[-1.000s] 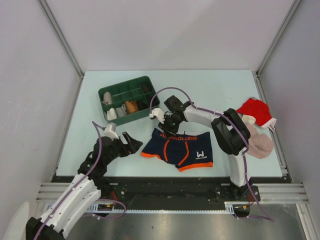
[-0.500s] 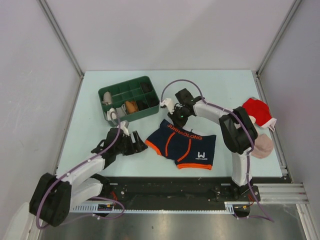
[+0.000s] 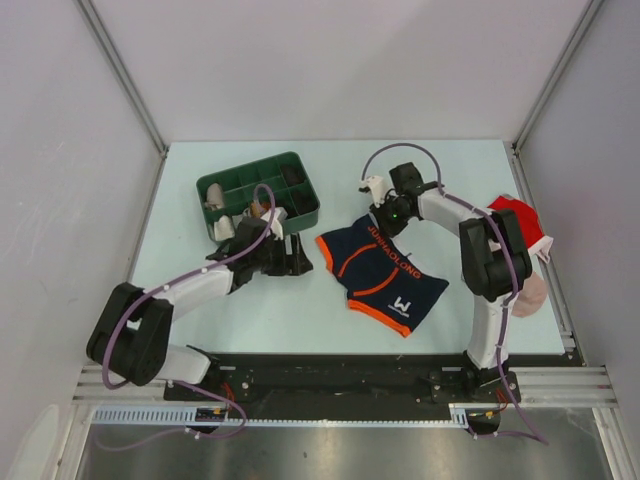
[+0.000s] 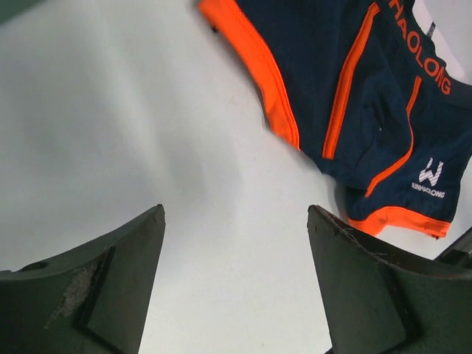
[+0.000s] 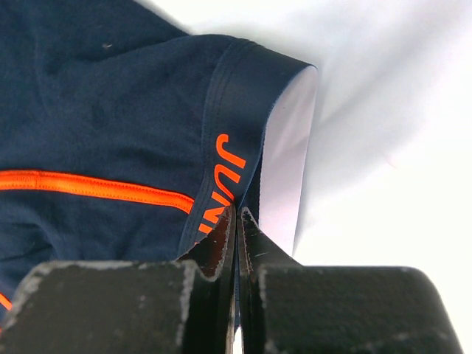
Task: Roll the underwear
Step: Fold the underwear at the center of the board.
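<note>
The navy-blue underwear [image 3: 385, 272] with orange trim and white logo lies spread on the pale table, turned diagonally. My right gripper [image 3: 385, 217] is shut on its waistband at the far end; in the right wrist view the jaws [image 5: 236, 221] pinch the band beside the orange lettering on the underwear [image 5: 110, 110]. My left gripper [image 3: 302, 253] is open and empty, low over the table just left of the underwear. In the left wrist view the underwear [image 4: 369, 96] lies ahead to the upper right, beyond the open fingers [image 4: 346, 273].
A green divided tray [image 3: 258, 195] with small items stands at the back left, just behind my left arm. A red cloth [image 3: 520, 222] and a beige-pink cloth [image 3: 527, 298] lie by the right edge.
My right gripper has pulled the waistband back and to the right, swinging the underwear diagonal. My left arm has reached forward and right, toward the underwear's left edge.
</note>
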Robot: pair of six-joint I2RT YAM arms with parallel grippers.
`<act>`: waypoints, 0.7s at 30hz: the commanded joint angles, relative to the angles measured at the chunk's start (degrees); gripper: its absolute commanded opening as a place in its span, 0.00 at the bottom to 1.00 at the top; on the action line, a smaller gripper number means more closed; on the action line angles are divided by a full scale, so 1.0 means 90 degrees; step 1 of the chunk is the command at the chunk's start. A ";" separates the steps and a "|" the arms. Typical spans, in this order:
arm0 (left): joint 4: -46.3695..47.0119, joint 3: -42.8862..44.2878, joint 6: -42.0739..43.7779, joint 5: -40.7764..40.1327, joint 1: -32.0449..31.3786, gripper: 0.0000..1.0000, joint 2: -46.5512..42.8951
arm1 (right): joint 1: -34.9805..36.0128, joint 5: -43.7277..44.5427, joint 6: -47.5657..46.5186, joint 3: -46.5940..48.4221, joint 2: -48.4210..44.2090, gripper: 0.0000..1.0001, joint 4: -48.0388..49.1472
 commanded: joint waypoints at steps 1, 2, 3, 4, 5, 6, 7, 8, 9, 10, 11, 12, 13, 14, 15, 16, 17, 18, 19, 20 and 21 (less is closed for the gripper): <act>-0.0290 0.0843 0.0771 0.0037 -0.0133 0.83 0.0320 | -0.0601 -0.0156 0.0081 -0.0005 -0.0290 0.01 -0.0055; -0.0330 0.0971 0.0907 0.0037 -0.0172 0.83 0.0408 | -0.0699 -0.0166 0.0062 -0.0005 -0.0300 0.01 -0.0064; -0.0379 0.1098 0.0957 0.0056 -0.0182 0.84 0.0602 | -0.0874 -0.0185 0.0023 -0.0005 -0.0300 0.02 -0.0093; -0.0428 0.1351 0.1025 0.0095 -0.0211 0.83 0.0681 | -0.0982 -0.0166 -0.0007 -0.0005 -0.0281 0.02 -0.0113; -0.0457 0.1488 0.1132 0.0115 -0.0260 0.83 0.0798 | -0.1060 -0.0137 -0.0036 -0.0005 -0.0252 0.03 -0.0133; -0.0506 0.1635 0.1201 0.0154 -0.0299 0.83 0.0886 | -0.1235 -0.0117 -0.0085 -0.0005 -0.0232 0.03 -0.0171; -0.0564 0.1955 0.1269 0.0183 -0.0357 0.83 0.1100 | -0.1324 -0.0088 -0.0104 0.0005 -0.0184 0.03 -0.0181; -0.0691 0.2152 0.1415 0.0193 -0.0406 0.83 0.1199 | -0.1411 -0.0117 -0.0114 0.0015 -0.0164 0.05 -0.0191; -0.0798 0.2357 0.1503 0.0242 -0.0445 0.83 0.1325 | -0.1509 -0.0185 -0.0134 0.0034 -0.0154 0.06 -0.0288; -0.0915 0.2833 0.1601 0.0271 -0.0533 0.83 0.1636 | -0.1684 -0.0379 -0.0173 0.0112 -0.0192 0.08 -0.0357; -0.1226 0.3108 0.1786 0.0281 -0.0572 0.83 0.1804 | -0.1792 -0.0536 -0.0192 0.0161 -0.0212 0.13 -0.0415; -0.1355 0.3362 0.1875 0.0330 -0.0611 0.83 0.1999 | -0.1890 -0.0924 -0.0221 0.0210 -0.0270 0.16 -0.0551; -0.1472 0.3848 0.1943 0.0349 -0.0651 0.83 0.2329 | -0.2084 -0.1140 -0.0318 0.0297 -0.0377 0.19 -0.0611; -0.1628 0.4075 0.2021 0.0388 -0.0661 0.83 0.2507 | -0.2173 -0.1355 -0.0358 0.0356 -0.0427 0.26 -0.0621; -0.1707 0.4300 0.2070 0.0437 -0.0661 0.83 0.2692 | -0.2251 -0.1841 -0.0474 0.0414 -0.0456 0.32 -0.0737; -0.1756 0.4718 0.2109 0.0525 -0.0670 0.83 0.2849 | -0.2436 -0.2039 -0.0582 0.0492 -0.0466 0.37 -0.0806; -0.1805 0.4945 0.2177 0.0554 -0.0670 0.84 0.3237 | -0.2486 -0.2157 -0.0689 0.0725 -0.0399 0.45 -0.0865; -0.2028 0.5189 0.2217 0.0593 -0.0670 0.84 0.3415 | -0.2506 -0.2419 -0.0797 0.0902 -0.0292 0.48 -0.1097; -0.2136 0.5703 0.2246 0.0719 -0.0670 0.84 0.3639 | -0.2525 -0.2538 -0.0895 0.1135 -0.0165 0.50 -0.1264; -0.2273 0.5950 0.2256 0.0759 -0.0670 0.84 0.3835 | -0.2535 -0.2607 -0.0983 0.1611 0.0204 0.54 -0.1604; -0.2458 0.6194 0.2276 0.0769 -0.0670 0.84 0.4214 | -0.2535 -0.2830 -0.1041 0.1945 0.0411 0.56 -0.1820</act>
